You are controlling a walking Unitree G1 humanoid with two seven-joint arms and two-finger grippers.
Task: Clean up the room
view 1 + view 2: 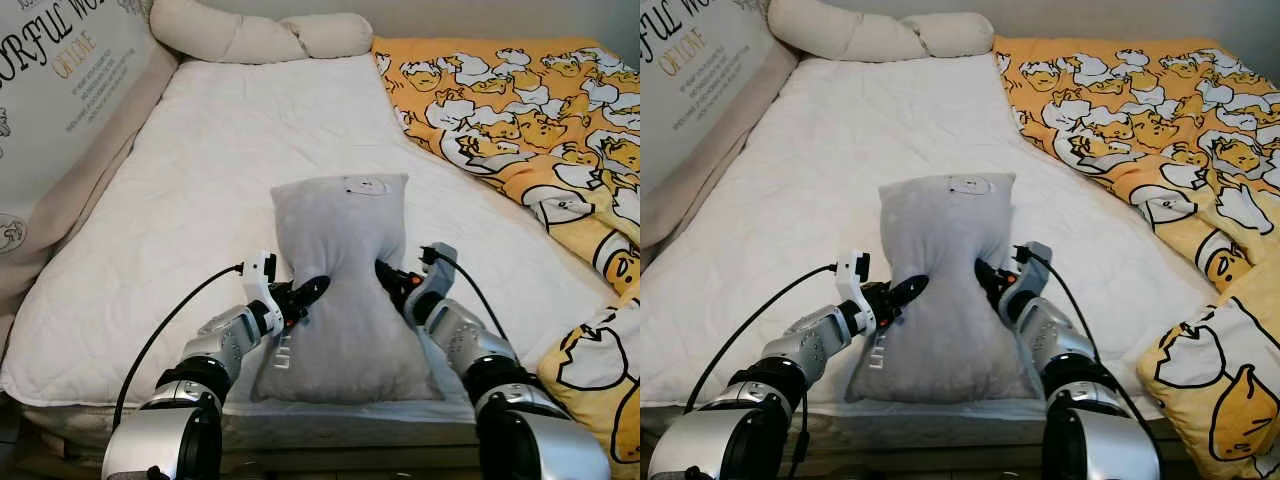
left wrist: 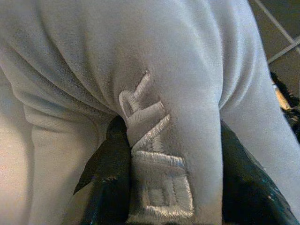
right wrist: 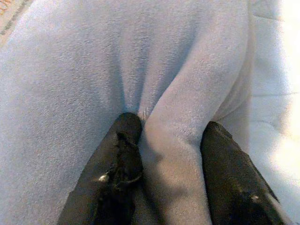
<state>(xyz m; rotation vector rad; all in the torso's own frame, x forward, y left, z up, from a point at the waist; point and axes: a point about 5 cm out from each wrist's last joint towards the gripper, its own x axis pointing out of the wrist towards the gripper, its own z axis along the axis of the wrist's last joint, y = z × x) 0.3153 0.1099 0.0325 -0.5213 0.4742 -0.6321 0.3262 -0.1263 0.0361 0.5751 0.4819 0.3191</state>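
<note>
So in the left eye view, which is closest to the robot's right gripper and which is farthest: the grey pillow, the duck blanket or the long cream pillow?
1. Grey pillow: pinched by the right gripper.
2. Duck blanket: off to the right.
3. Long cream pillow: at the bed's far end.

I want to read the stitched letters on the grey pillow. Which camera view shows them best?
The left wrist view: the embroidered letters on the grey pillow are large, between the left gripper fingers. The eye views show them as a tiny mark. The right wrist view shows plain fabric.
</note>
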